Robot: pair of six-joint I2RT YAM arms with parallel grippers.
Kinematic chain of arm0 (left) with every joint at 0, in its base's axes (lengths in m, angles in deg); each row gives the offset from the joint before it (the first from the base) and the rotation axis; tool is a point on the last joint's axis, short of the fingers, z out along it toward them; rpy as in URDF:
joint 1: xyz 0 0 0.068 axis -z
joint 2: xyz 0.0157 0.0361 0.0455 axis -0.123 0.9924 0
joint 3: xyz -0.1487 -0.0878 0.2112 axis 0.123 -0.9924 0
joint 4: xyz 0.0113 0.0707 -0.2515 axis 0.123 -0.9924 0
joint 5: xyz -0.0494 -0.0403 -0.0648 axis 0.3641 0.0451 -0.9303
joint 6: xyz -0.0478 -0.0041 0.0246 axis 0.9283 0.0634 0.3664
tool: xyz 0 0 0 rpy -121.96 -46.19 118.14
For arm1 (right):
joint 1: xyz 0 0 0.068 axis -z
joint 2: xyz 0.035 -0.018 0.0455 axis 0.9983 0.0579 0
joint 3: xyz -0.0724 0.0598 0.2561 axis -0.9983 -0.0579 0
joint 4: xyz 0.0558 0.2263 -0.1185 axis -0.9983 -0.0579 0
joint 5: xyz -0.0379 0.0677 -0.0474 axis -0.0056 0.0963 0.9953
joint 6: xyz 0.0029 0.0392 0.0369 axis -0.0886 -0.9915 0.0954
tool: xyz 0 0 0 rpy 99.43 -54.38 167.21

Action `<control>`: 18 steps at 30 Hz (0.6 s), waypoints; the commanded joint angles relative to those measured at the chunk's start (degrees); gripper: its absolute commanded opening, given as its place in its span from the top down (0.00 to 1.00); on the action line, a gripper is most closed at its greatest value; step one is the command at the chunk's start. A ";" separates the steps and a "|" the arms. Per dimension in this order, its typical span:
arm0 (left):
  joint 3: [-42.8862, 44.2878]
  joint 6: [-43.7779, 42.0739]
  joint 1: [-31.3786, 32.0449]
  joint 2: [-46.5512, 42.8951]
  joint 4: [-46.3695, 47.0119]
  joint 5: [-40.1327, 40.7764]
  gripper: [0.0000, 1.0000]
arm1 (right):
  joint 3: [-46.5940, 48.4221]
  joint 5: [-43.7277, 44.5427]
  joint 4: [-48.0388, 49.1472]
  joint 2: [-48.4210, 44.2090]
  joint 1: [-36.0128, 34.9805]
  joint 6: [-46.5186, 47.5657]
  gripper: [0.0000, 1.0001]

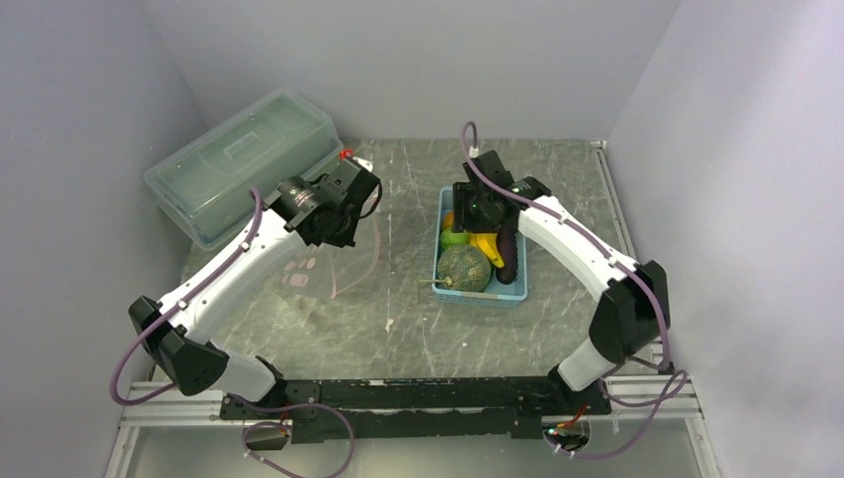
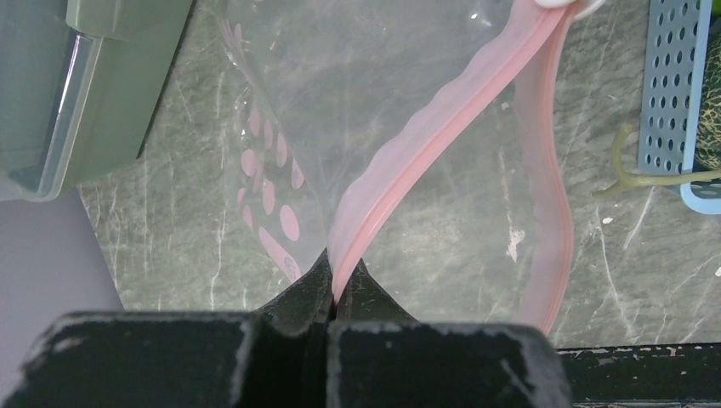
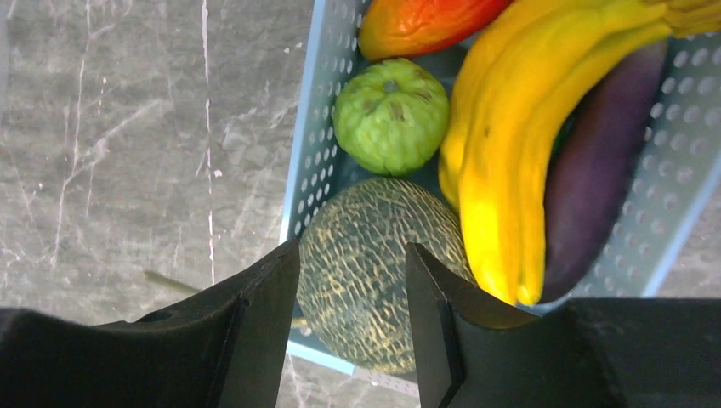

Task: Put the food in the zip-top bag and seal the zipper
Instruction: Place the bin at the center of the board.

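Observation:
My left gripper is shut on the pink zipper of the clear, pink-dotted zip-top bag. It holds that edge up above the table, left of centre. The bag's mouth gapes, its other pink edge curving away to the right. The food lies in a light-blue basket: a netted dull-green melon, yellow bananas, a bright-green ball and a red-orange piece. My right gripper hangs open just over the melon, holding nothing.
A purple eggplant lies along the basket's right side. The melon's thin stem pokes out onto the table. A large translucent lidded box stands at the back left. Grey walls close in on three sides.

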 commanded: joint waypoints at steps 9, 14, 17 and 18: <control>-0.56 0.61 -0.10 -4.05 -0.40 1.02 1.00 | 11.48 0.57 3.43 13.98 -3.10 -4.71 0.50; -0.58 0.89 -0.10 -4.35 -0.65 1.04 1.00 | 13.33 2.34 2.89 18.32 -3.72 -5.71 0.51; -0.77 0.89 -0.08 -4.54 -0.53 0.93 1.00 | 14.05 3.28 2.58 20.52 -4.08 -5.37 0.52; -0.74 0.89 -0.16 -4.50 -0.63 1.02 1.00 | 14.50 3.43 2.20 21.34 -4.18 -5.40 0.53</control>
